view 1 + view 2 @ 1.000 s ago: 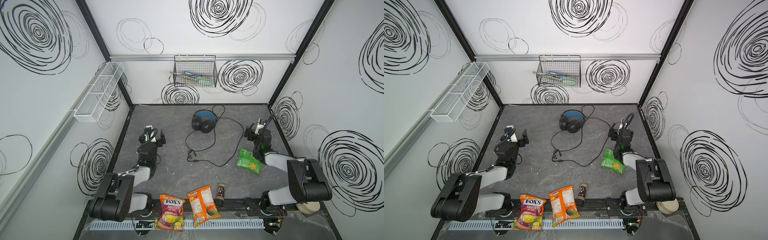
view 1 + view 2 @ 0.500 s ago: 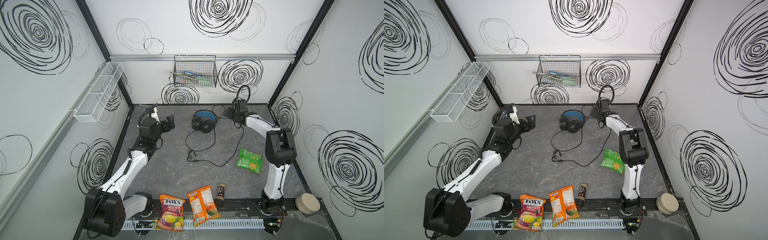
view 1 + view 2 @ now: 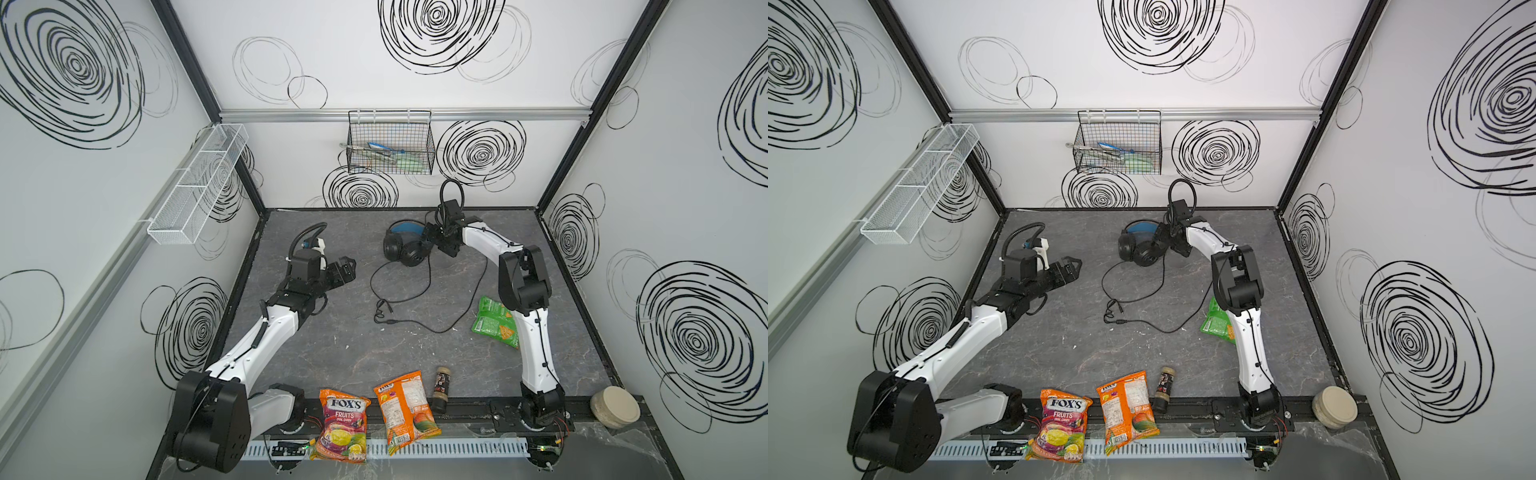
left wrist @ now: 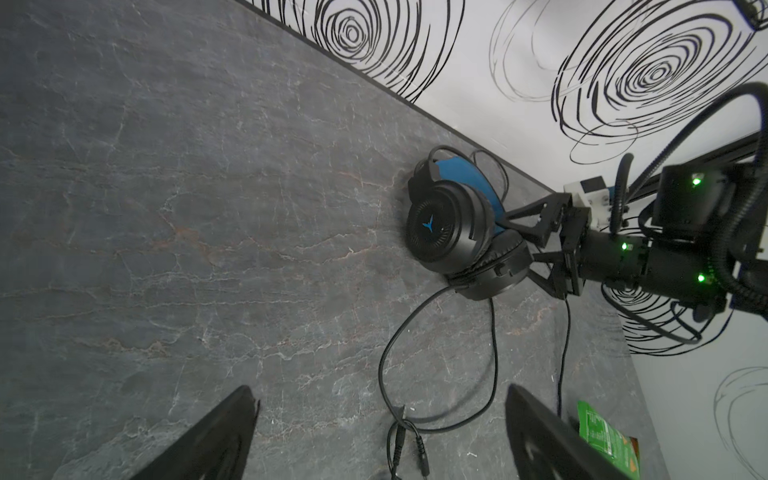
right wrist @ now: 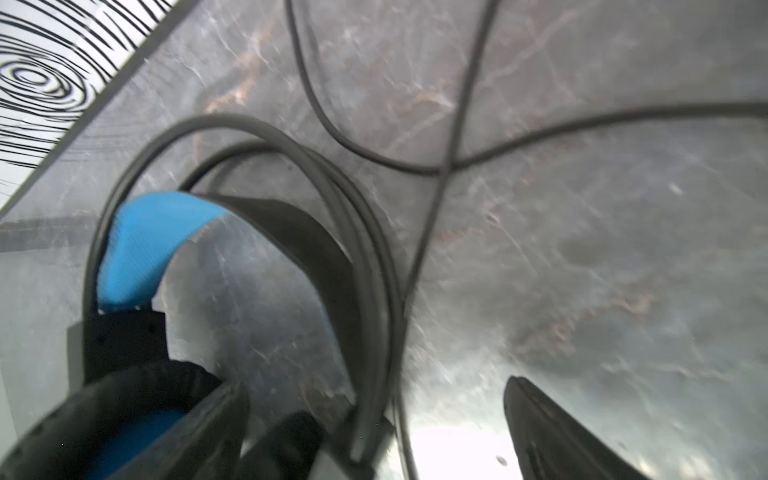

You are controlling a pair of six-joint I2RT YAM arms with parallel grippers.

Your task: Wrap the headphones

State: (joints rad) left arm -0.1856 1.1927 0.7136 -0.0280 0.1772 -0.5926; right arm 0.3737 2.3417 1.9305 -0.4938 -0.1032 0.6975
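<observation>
The black headphones (image 3: 405, 249) (image 3: 1139, 248) lie near the back of the grey table, cups side by side and blue headband toward the wall. Their thin cable (image 3: 432, 286) (image 3: 1144, 297) loops forward to a plug (image 3: 384, 318). My right gripper (image 3: 432, 241) (image 3: 1165, 240) is open beside the cups. In the right wrist view the wire arch (image 5: 365, 291) runs between its jaws, next to the blue band (image 5: 141, 245). My left gripper (image 3: 347, 270) (image 3: 1073, 268) hovers open and empty left of the headphones. In the left wrist view it (image 4: 380, 415) frames the cable (image 4: 494, 353) and faces the headphones (image 4: 453, 232).
A green snack bag (image 3: 494, 322) lies by the right arm. Along the front edge sit a Fox's candy bag (image 3: 343, 419), an orange bag (image 3: 403, 409), a small bottle (image 3: 440, 388) and a beige lid (image 3: 615, 407). A wire basket (image 3: 390, 143) hangs on the back wall, a white mesh shelf (image 3: 199, 183) on the left wall.
Both arms have unfolded from low at the table's sides. The right gripper has reached back to the headphones. The left gripper has swung toward the middle. The headphones and cable have not moved.
</observation>
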